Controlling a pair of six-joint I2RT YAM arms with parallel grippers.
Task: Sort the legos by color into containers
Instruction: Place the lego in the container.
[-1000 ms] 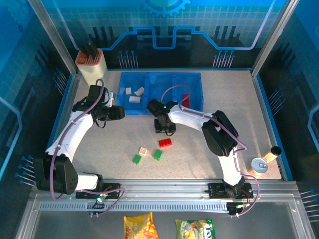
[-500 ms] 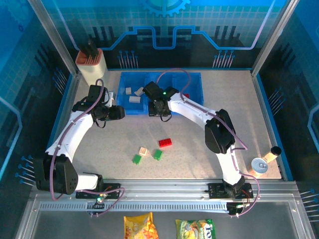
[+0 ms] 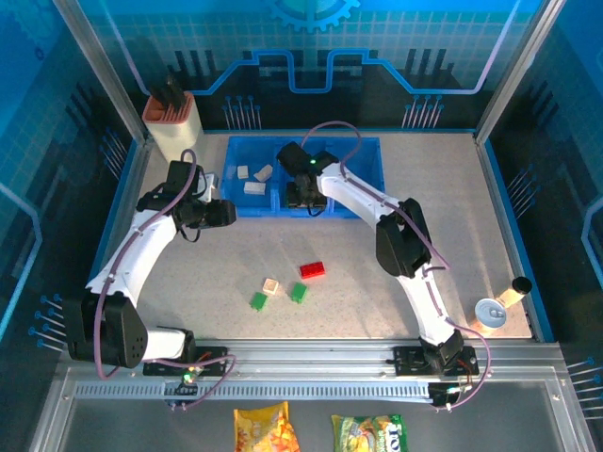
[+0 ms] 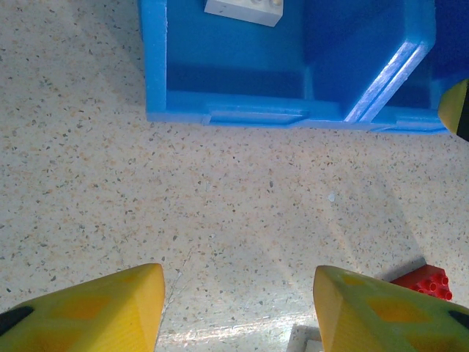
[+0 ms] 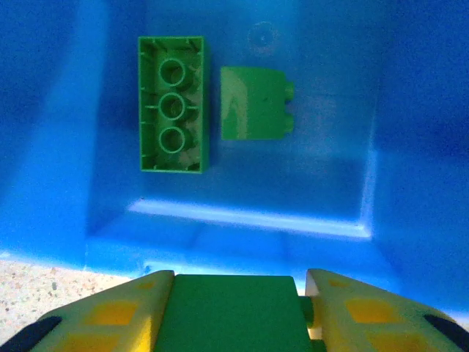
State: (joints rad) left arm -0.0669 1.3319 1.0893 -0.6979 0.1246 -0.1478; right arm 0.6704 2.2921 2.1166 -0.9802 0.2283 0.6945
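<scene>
Speckled pale counter (image 3: 471, 207) under blue-lit walls carries the translucent blue three-bin plastic tray (image 3: 375, 151). Over the last second the right pincer (image 5: 234, 314) has travelled from the loose pile up to the tray's middle bin (image 5: 322, 183). It now hangs over the near wall, pinching a small green studded plastic brick (image 5: 227, 301). Two green bricks (image 5: 172, 114) already lie in that bin, so the colour matches and letting go looks like the next step. The left pincer (image 4: 238, 308) has not moved: spread, empty, high over the counter by the tray's front-left corner. A red brick (image 3: 312, 269), a cream brick (image 3: 270, 285) and two more green pieces (image 3: 298, 292) wait unsorted.
</scene>
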